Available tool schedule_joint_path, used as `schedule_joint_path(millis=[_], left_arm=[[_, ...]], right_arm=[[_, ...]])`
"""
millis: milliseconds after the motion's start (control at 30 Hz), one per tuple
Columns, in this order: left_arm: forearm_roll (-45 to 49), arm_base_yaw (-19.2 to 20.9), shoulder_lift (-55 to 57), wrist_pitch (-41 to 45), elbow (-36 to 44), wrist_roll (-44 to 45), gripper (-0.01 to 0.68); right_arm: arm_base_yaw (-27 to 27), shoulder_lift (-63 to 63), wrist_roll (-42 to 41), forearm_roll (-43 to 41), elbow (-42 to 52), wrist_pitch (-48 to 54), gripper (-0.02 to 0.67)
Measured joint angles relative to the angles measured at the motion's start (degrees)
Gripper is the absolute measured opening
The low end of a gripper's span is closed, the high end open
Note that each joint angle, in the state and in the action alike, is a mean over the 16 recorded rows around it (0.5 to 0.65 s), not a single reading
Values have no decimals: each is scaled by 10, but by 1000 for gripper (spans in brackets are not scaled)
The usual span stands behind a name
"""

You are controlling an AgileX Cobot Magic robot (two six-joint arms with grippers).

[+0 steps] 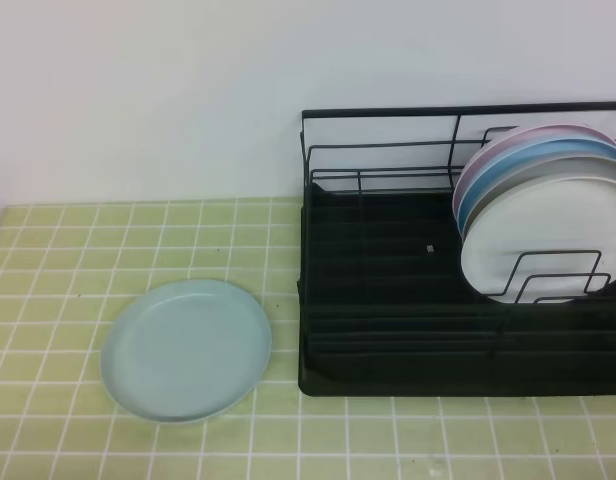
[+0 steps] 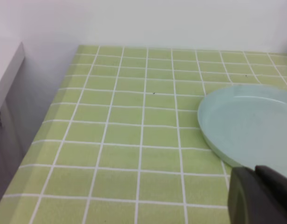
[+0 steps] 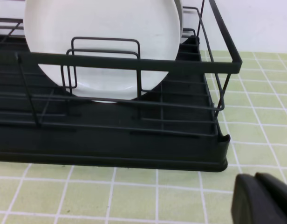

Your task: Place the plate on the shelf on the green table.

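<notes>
Exterior high: plate (image 1: 185, 348) flat, rim up

The green table (image 1: 48, 260) is a flat surface of small light yellow-green square tiles with white grout lines, and it ends at a white wall. 2 things lie directly on it. The plate (image 1: 185, 348), pale mint-green and round, lies flat on the tiles at the left. The shelf (image 1: 388, 330), a black wire rack with a ribbed tray base, stands just beside it at the right, not touching it.
</notes>
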Motion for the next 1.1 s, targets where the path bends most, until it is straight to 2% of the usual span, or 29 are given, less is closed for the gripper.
schedule_joint_path(millis=[1100], left_arm=[[0,0,3,1,-3,-1,-2]], right_arm=[[0,0,0,0,0,0,-4]])
